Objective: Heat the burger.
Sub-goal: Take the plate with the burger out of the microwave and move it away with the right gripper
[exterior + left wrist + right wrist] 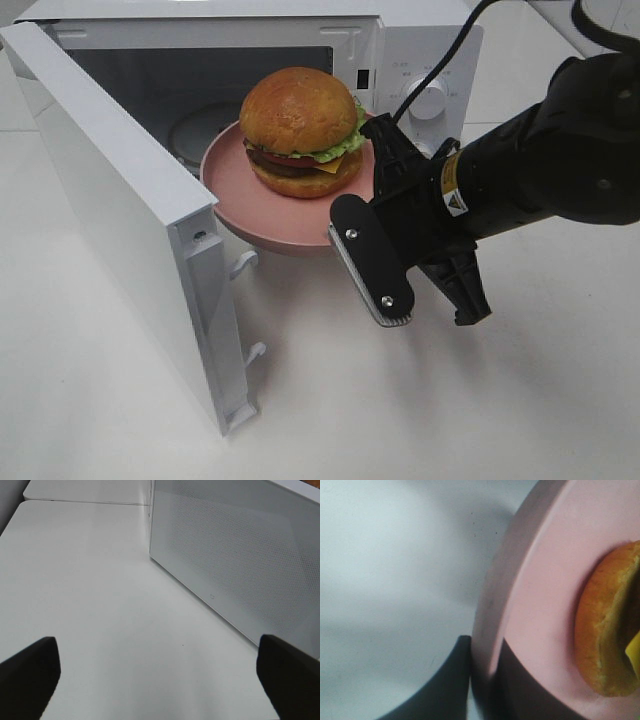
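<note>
**Overhead camera: burger on its dish at the oven mouth**

From up high I see the burger (300, 130) sitting on the pink dish (232, 190), held in the air just in front of the open microwave (420, 60), its door (120, 220) swung wide. My right gripper (482, 672) is pinched on the dish's rim (the wrist camera shows a finger on each side of it). My left gripper (160, 672) hangs over the white table (100, 605), fingers spread wide, holding nothing, beside the door's outer face.
</note>
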Available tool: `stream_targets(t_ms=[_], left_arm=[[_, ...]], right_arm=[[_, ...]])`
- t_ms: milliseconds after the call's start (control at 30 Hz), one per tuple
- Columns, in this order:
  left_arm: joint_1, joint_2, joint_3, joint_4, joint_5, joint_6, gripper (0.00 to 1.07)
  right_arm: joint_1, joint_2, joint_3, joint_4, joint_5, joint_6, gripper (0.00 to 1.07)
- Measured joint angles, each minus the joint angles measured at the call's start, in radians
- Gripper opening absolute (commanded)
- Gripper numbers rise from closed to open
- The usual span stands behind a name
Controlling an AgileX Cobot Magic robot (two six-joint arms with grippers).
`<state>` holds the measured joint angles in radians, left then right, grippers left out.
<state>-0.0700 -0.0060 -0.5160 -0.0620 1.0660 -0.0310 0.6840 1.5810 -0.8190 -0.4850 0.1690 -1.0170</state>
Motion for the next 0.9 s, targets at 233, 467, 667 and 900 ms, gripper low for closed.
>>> stream_targets(t_ms=[233,467,667,900], left_arm=[[0.0,0.0,0.0,0.0,0.0,0.0,1.0],[0.0,0.0,0.0,0.0,0.0,0.0,1.0],[0.0,0.0,0.0,0.0,0.0,0.0,1.0],[0.0,0.0,0.0,0.0,0.0,0.0,1.0]], right_arm=[[0.001,-0.095,0.058,-0.058,0.07,0.099,0.0],[0.0,-0.235,0.134,-0.042,0.193,0.133,0.0],[-0.01,-0.328,0.183,-0.037,0.26,0.166,0.0],[-0.011,-0.458,0.244,-0.033,0.331,0.202,0.0]])
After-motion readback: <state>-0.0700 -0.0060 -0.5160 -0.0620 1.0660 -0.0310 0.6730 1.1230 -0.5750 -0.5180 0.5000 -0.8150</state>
